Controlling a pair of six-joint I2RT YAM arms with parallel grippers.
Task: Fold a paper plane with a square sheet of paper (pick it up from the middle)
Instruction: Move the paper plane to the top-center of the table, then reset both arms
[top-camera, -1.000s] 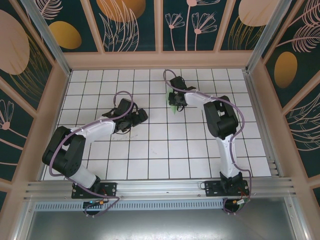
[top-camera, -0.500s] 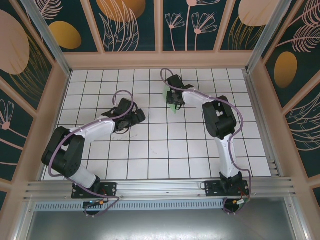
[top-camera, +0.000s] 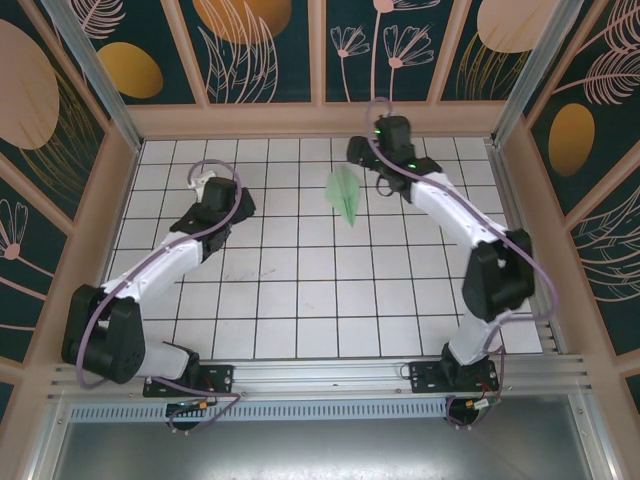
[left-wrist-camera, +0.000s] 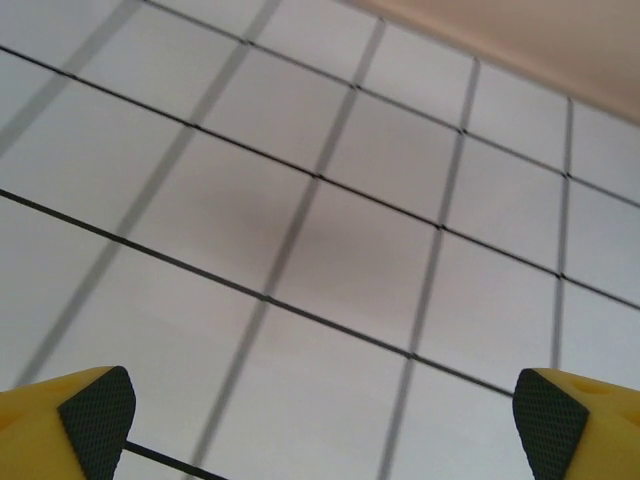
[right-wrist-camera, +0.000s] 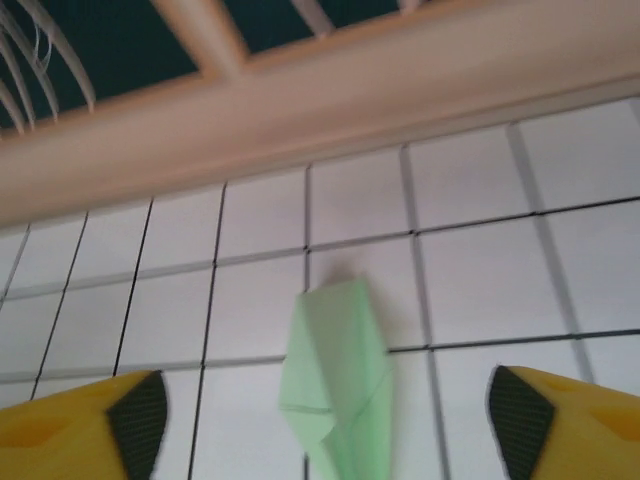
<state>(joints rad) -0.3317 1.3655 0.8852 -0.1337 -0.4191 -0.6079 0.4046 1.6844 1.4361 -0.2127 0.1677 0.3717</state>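
Mint-green paper plane (top-camera: 346, 194) unheld, R gripper (right-wrist-camera: 330, 422) jaws wide apart near it, L gripper (left-wrist-camera: 320, 415) also wide.

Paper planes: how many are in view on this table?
1. The paper plane is at the far-centre tiles, just left of the right gripper and clear of its open jaws. Nothing suggests another hidden under the arms.

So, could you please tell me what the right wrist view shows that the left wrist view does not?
Right wrist view: the paper plane, free between the open right jaws, and the back wall with its dark panels. Left wrist view: a soft shadow on bare tiles between the open left jaws. Shared: the white gridded table and yellow fingertips with dark pads.
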